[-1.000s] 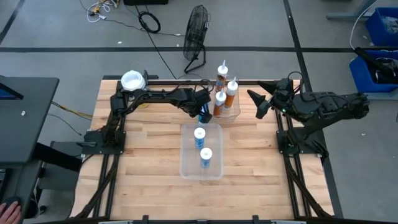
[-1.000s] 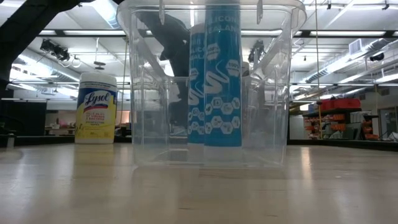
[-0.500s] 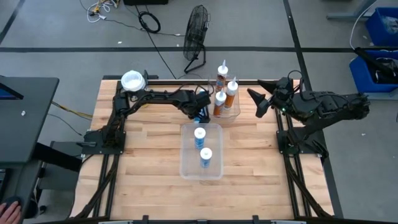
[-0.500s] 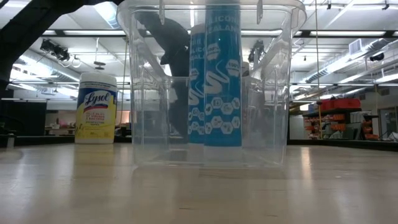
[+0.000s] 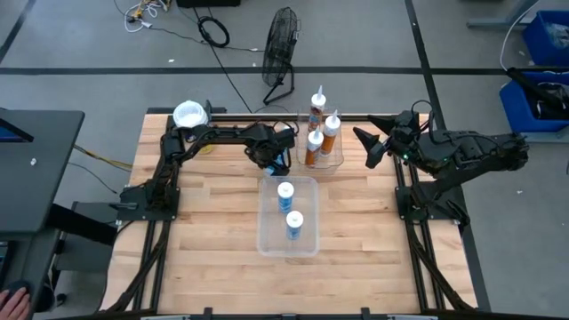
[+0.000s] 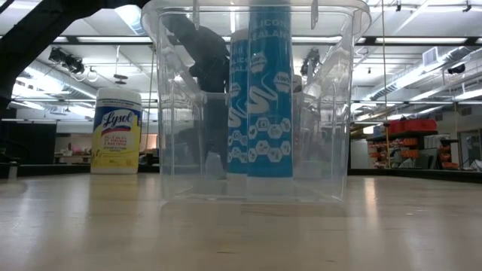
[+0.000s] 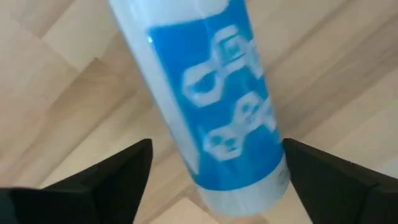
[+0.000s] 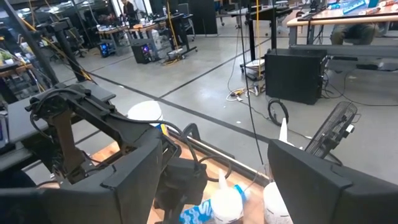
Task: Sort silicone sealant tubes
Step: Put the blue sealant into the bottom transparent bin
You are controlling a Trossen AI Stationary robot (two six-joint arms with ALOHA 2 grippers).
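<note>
While right hand (image 5: 366,147) waits spread at 3 o'clock, left hand (image 5: 281,164) straddles blue tube (image 7: 211,106), fingers spread, on desk (image 5: 204,222).

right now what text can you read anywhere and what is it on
"Lysol": on the yellow canister.
"SEALANT", top cut off: on the front blue tube in the clear bin.
"SILIC...", partly hidden: on the blue tube behind.
Smaller print on canister and tubes: too blurred to read.

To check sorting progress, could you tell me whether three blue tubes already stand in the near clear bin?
No, the clear bin holds only two blue tubes.
</note>
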